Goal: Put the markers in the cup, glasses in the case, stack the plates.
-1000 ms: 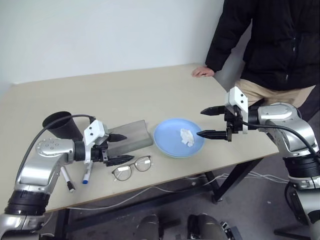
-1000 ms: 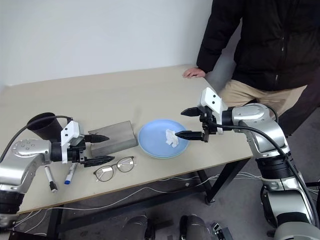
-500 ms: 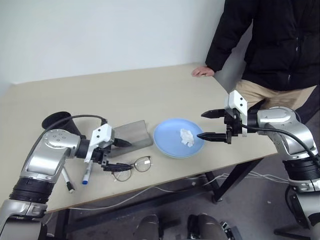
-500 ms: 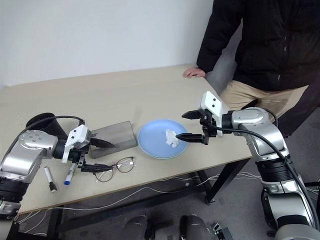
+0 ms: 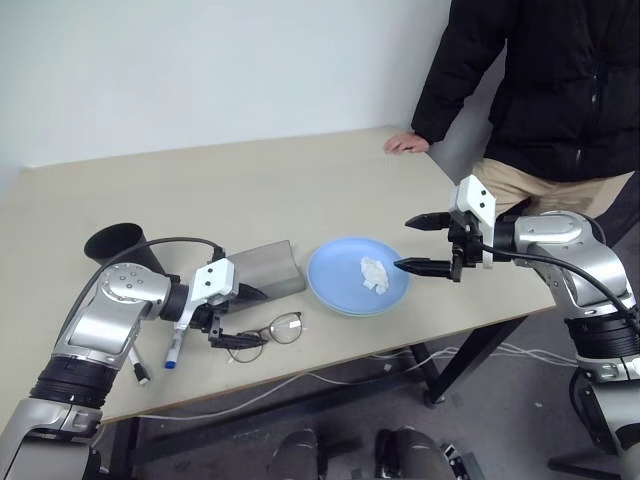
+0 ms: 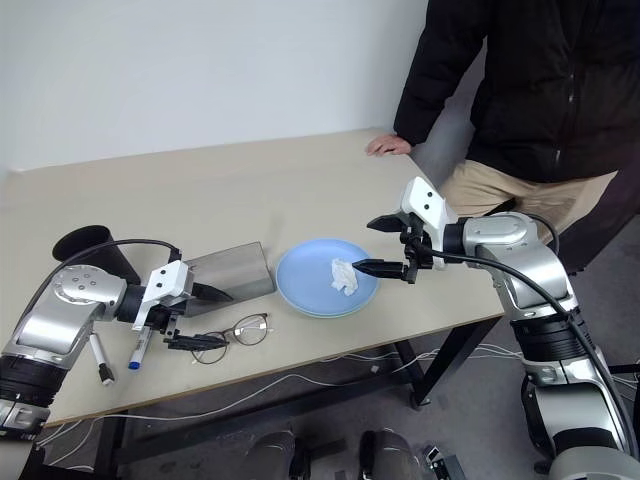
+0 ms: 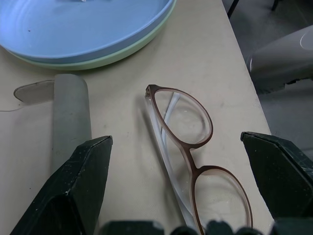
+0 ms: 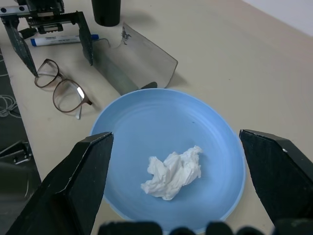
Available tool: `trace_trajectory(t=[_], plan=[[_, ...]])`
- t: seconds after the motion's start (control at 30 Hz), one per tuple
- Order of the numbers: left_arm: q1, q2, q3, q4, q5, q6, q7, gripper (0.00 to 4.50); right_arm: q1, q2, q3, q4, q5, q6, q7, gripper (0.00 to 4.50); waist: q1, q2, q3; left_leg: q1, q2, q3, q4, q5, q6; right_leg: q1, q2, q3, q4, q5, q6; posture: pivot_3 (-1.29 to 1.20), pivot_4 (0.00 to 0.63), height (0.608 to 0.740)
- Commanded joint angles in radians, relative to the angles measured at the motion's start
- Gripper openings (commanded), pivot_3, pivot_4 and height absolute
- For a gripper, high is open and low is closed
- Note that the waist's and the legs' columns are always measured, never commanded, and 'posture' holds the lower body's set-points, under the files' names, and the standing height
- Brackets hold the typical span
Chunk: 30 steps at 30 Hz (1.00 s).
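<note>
At the far left of the pale beige tabletop [image 5: 250,190] stands the matte black tapered plastic cup [image 5: 118,243]. Just in front of it lie the two slim white markers, one with black ends [image 5: 136,366] and one with a blue cap [image 5: 174,350]. Next comes the left gripper [image 5: 243,314], its two black fingers [image 7: 76,188] spread wide apart and empty, hanging low over the thin dark round-framed glasses [image 5: 266,334] with clear lenses, which rest folded near the front edge. Behind the glasses lies the grey rectangular felt-like case [image 5: 268,268]. Right of the case the round light blue plate [image 5: 335,278] sits stacked on the pale mint green plate [image 7: 122,49], with a small crumpled white tissue [image 5: 374,274] on top. The right gripper [image 5: 424,243] hovers beside the plates' right rim, fingers apart, holding nothing. A person in a black jacket [image 5: 540,80] stands at the far right corner, one hand [image 5: 405,144] on the tabletop.
</note>
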Motion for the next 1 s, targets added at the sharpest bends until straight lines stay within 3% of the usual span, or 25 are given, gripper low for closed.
trace_trajectory(t=[0.03, 0.77, 0.87, 1.0], plan=[[0.000, -0.006, 0.004, 0.001, 0.008, -0.022, 0.010, 4.50, -0.036, 0.004, -0.026, -0.001, 0.006, -0.015, -0.015, 4.45, 0.000, 0.000, 0.000, 0.000, 0.000, 0.000, 0.000, 0.000, 0.000, 0.000, 0.000, 0.000, 0.000, 0.000, 0.000, 0.00, 0.000, 0.701], [0.007, -0.057, -0.029, 0.043, 0.073, -0.052, 0.066, 4.50, -0.044, 0.011, -0.018, 0.008, -0.005, -0.016, -0.039, 4.45, 0.000, 0.000, 0.000, 0.000, 0.000, 0.000, 0.000, 0.000, 0.000, 0.000, 0.000, 0.000, 0.000, 0.000, 0.000, 0.00, 0.000, 0.701], [0.000, -0.058, -0.031, 0.048, 0.076, -0.052, 0.065, 3.93, -0.042, 0.012, -0.015, 0.007, -0.005, -0.014, -0.044, 4.50, 0.000, 0.000, 0.000, 0.000, 0.000, 0.000, 0.000, 0.000, 0.000, 0.000, 0.000, 0.000, 0.000, 0.000, 0.000, 0.00, 0.000, 0.701], [-0.011, -0.065, -0.032, 0.053, 0.080, -0.055, 0.065, 2.56, -0.043, 0.016, -0.013, 0.008, -0.004, -0.014, -0.050, 4.50, 0.000, 0.000, 0.000, 0.000, 0.000, 0.000, 0.000, 0.000, 0.000, 0.000, 0.000, 0.000, 0.000, 0.000, 0.000, 0.00, 0.000, 0.701]])
